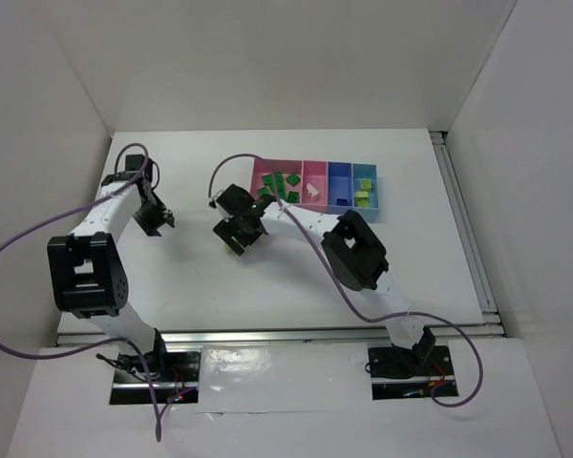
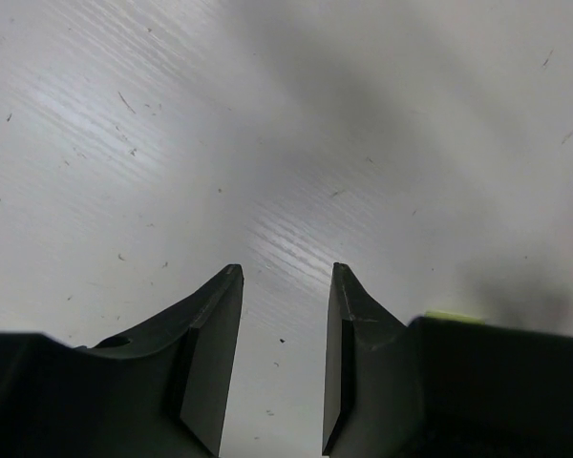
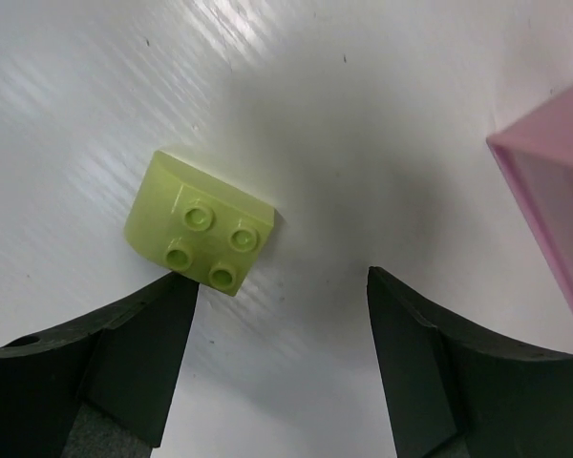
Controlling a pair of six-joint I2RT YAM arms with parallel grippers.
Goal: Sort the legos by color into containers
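On the white table [image 1: 267,286], the right fingers [image 3: 138,353] stand spread beside a yellow-green lego [image 3: 199,221], the left fingers [image 2: 205,363] likewise parted.

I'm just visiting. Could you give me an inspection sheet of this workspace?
Surface: white table, lightly scuffed.
Job's things: bins hold green bricks, a beige brick and yellow-green bricks; one loose brick lies on the table.
Clutter: nothing seen.
Grippers: left gripper open, empty; right gripper open, just by the loose brick.
Cables: purple cables loop off both arms.
Surroundings: white walls; metal rail on the right.
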